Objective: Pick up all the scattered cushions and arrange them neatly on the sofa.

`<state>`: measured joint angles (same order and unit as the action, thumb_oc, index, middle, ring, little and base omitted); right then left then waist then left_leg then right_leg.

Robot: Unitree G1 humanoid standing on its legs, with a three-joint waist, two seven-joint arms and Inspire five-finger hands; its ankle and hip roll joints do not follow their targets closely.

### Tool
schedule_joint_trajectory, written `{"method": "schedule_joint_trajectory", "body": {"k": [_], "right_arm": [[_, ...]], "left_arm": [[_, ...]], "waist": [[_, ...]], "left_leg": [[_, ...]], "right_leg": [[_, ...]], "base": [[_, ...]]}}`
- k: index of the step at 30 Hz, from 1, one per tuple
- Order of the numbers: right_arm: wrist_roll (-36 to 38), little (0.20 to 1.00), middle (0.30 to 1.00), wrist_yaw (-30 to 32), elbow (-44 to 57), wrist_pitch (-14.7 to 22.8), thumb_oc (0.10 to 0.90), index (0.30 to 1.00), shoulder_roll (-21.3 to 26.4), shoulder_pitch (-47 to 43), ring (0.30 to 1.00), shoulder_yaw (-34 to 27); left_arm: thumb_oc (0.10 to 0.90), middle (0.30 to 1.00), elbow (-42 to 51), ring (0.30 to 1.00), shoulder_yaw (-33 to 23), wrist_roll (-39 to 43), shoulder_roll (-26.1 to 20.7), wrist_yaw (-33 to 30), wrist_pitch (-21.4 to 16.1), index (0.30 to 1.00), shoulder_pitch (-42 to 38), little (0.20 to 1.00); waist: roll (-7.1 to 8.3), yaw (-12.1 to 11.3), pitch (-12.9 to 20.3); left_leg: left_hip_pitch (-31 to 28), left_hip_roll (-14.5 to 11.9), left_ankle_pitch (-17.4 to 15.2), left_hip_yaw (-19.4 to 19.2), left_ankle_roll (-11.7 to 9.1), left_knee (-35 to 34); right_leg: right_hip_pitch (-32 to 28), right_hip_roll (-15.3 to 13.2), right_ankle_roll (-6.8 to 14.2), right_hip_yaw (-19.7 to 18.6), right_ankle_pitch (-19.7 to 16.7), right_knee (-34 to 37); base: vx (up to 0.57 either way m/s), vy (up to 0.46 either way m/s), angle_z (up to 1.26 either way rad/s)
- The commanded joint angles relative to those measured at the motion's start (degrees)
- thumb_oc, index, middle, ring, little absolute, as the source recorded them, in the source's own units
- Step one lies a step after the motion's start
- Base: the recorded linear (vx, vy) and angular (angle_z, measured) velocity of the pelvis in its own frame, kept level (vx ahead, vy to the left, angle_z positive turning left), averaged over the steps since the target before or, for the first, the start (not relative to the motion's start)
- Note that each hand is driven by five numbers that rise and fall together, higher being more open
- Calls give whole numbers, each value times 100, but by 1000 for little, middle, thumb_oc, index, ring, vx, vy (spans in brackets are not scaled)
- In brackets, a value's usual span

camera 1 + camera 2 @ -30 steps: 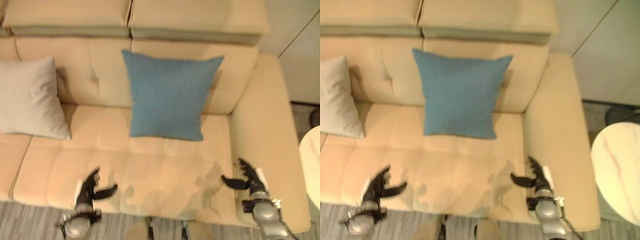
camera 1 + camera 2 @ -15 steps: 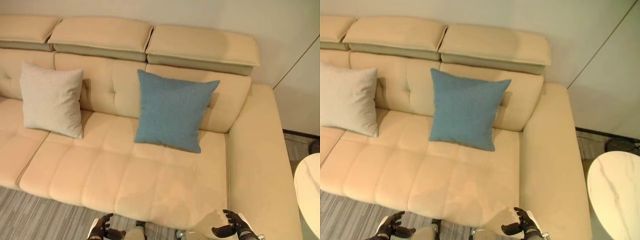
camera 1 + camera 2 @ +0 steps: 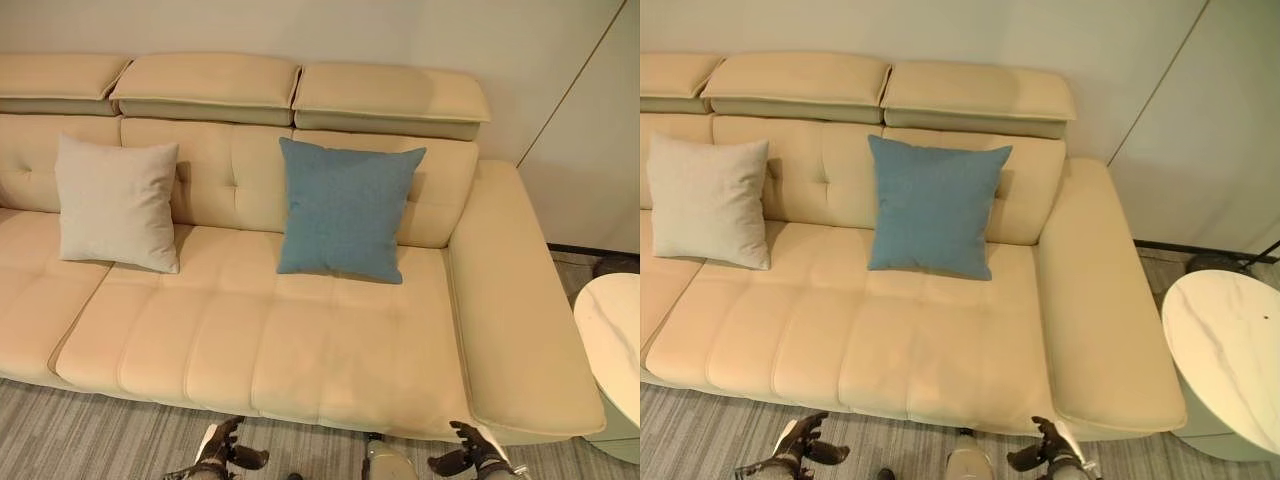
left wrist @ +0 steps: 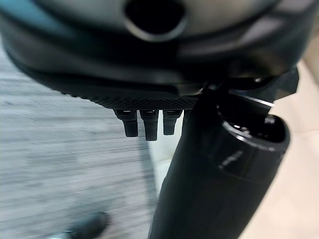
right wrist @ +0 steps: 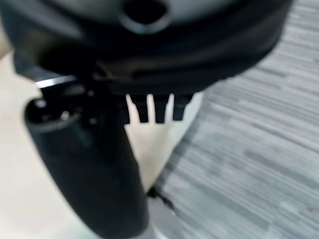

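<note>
Head pair high and looking down, wrist cameras tight on their own hands

Both eye views face downward onto the beige sofa (image 3: 300,330) from in front of its seat, sharing the blue cushion (image 3: 345,210), the grey cushion (image 3: 708,200) and the striped carpet (image 3: 90,440); the right eye view takes in more of the round white table (image 3: 1225,350). Each wrist view looks along its own hand from very close, the left hand (image 4: 149,94) and the right hand (image 5: 154,89) over carpet, with pale sofa at one side
</note>
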<state>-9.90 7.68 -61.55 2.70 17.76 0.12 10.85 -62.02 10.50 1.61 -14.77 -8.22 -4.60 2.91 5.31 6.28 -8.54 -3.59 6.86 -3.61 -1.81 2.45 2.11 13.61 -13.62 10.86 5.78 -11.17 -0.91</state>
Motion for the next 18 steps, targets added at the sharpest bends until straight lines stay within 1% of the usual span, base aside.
{"method": "schedule_joint_trajectory", "body": {"k": [1,4,7,8,10,12,14,15,18], "right_arm": [[-49,900,900,157,-36,57,800,900,317,-561,900,92],[18,900,900,150,-248,50,800,900,236,-505,900,90],[71,900,900,130,-461,52,800,900,113,-416,900,97],[108,900,900,127,-534,48,800,900,24,-390,900,91],[94,900,900,120,-596,21,800,900,-18,-422,900,124],[73,900,900,127,-653,-2,800,900,-18,-494,900,160],[62,900,900,126,-656,-21,800,900,-12,-519,900,182],[70,900,900,145,-652,-14,800,900,-1,-553,900,207],[118,900,900,149,-689,-27,800,900,0,-576,900,186]], "left_arm": [[800,900,-60,900,-291,-115,-155,-108,-89,900,-164,900],[800,900,-277,900,-218,-270,-173,-65,-28,900,-157,900],[800,900,-419,900,-197,-321,-162,-49,-3,900,-164,900],[800,900,-456,900,-202,-300,-142,-56,6,900,-183,900],[800,900,-494,900,-190,-299,-101,-76,22,900,-192,900],[800,900,-533,900,-157,-333,-62,-88,34,900,-212,900],[800,900,-533,900,-138,-340,-54,-80,38,900,-232,900],[800,900,-520,900,-95,-347,-35,-97,30,900,-266,900],[800,900,-493,900,-91,-331,-12,-109,47,900,-332,900]], "waist": [[-254,-186,-289],[-318,-268,-176],[-304,-363,0],[-243,-430,109],[-181,-506,211],[-178,-501,295],[-185,-485,306],[-173,-460,340],[-154,-417,365]], "left_leg": [[-32,-209,-587,176,38,49],[145,-258,-435,186,93,2],[318,-291,-347,197,93,-9],[432,-267,-318,177,69,-12],[491,-266,-308,99,38,-31],[512,-332,-286,-4,9,-47],[508,-364,-271,-47,-4,-59],[476,-395,-256,-103,-25,-78],[437,-431,-198,-113,-63,-121]], "right_leg": [[134,657,-148,37,776,-1038],[-35,797,-292,-256,1127,-1787],[-421,814,-338,-434,1328,-1923],[-714,819,-321,-481,1357,-1688],[-979,776,-306,-376,1461,-1229],[-1030,822,-294,-392,1489,-955],[-1035,861,-294,-428,1480,-889],[-1162,904,-315,-436,1518,-657],[-1275,955,-345,-435,1544,-486]], "base": [[-235,92,-14],[-156,51,-9],[-83,-39,9],[-73,-101,6],[-37,-101,6],[-20,-88,-8],[-22,-69,-33],[-9,-47,-37],[-26,-73,-17]]}}
